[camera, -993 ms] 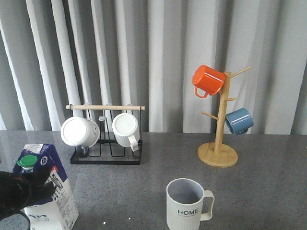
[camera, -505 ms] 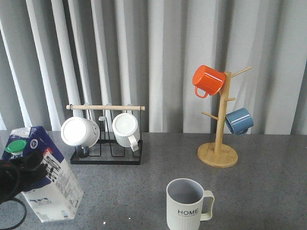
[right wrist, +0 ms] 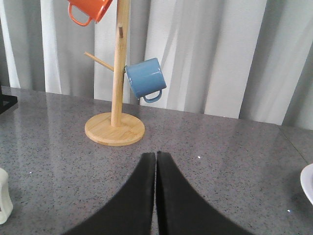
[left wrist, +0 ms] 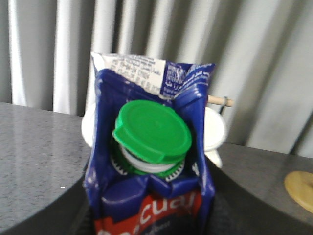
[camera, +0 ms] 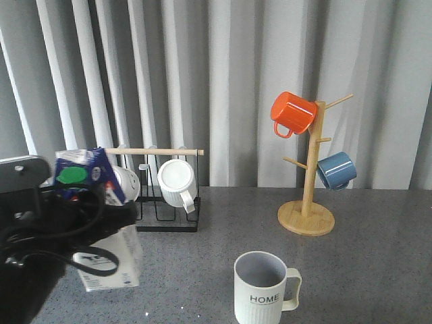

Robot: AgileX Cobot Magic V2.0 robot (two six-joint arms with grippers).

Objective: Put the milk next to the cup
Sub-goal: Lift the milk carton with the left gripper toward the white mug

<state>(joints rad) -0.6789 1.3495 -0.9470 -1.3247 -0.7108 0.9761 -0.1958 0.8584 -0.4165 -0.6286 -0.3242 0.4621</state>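
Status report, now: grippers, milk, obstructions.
Left gripper shut on milk, carton off the table. Right gripper shut, empty. Cup upright, open table between.

One milk carton (camera: 101, 223), five mugs, two mug racks.

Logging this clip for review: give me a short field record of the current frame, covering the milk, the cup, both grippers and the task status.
milk: milk carton lifted off the table, tilted, at front left
cup: HOME mug upright on the table, front centre
left gripper: left gripper shut on the carton
right gripper: right gripper shut, empty
status: carton not yet beside the mug
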